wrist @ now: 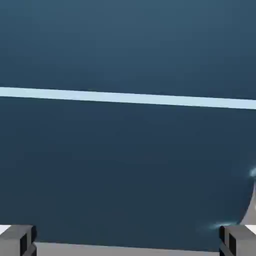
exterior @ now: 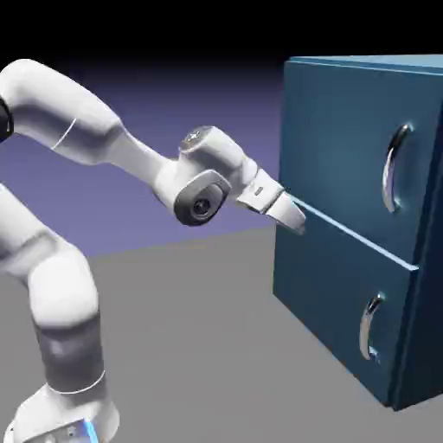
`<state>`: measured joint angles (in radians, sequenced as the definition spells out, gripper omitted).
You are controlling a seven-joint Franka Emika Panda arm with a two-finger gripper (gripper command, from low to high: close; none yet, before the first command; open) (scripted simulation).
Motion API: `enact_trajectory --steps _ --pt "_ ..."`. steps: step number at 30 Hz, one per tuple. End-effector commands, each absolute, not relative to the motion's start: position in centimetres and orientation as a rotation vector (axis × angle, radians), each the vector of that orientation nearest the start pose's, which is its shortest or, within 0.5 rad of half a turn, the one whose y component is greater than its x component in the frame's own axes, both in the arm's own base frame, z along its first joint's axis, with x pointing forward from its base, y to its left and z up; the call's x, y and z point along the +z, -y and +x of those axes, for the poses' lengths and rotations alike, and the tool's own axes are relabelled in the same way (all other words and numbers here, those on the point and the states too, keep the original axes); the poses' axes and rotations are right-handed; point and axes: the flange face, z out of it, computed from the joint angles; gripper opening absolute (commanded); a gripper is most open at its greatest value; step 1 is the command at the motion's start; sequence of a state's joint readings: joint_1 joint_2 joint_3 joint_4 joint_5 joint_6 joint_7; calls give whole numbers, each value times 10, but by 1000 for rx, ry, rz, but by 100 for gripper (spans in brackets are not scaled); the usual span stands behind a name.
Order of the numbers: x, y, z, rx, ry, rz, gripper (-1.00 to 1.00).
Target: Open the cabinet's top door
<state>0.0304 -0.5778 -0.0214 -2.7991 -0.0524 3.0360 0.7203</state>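
Observation:
The dark blue cabinet [exterior: 346, 260] stands at the right of the exterior view. Its top door [exterior: 337, 138] is the upper panel and lies flush with the front. The door's long curved silver handle [exterior: 394, 169] is near its right side. My gripper [exterior: 294, 221] hovers at the front's left edge, level with the light seam [exterior: 355, 235] between the two panels and far from the handle. In the hand view the grey fingertips [wrist: 17, 240] sit wide apart at the bottom corners, so the gripper [wrist: 128, 245] is open and empty. Dark blue panel [wrist: 128, 165] fills that view.
Below the seam is the lower panel [exterior: 329, 303] with a similar silver handle [exterior: 370, 327]. The grey floor [exterior: 199, 346] spreads under the arm. A light stripe [wrist: 128, 98] crosses the hand view, and a sliver of silver handle [wrist: 250, 200] shows at its right edge.

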Motion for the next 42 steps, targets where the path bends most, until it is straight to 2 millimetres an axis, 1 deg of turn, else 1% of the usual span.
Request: enact_trajectory --steps 1,7,12,17,22,27,32,37,42 --pt "473 -9 391 -1111 -798 -2540 100" --pt "511 -19 391 -1306 -385 -2656 100" --pt "538 -22 388 -1468 -37 -2715 100" --pt "562 -21 383 -1627 311 -2743 100" --pt "581 -16 378 -1779 660 -2744 100" --pt "594 -6 374 -1918 1011 -2720 100" --pt "603 8 372 -2040 1366 -2672 100" --pt "606 25 372 -2135 1730 -2601 100" --pt "604 46 376 -2196 2105 -2505 100"
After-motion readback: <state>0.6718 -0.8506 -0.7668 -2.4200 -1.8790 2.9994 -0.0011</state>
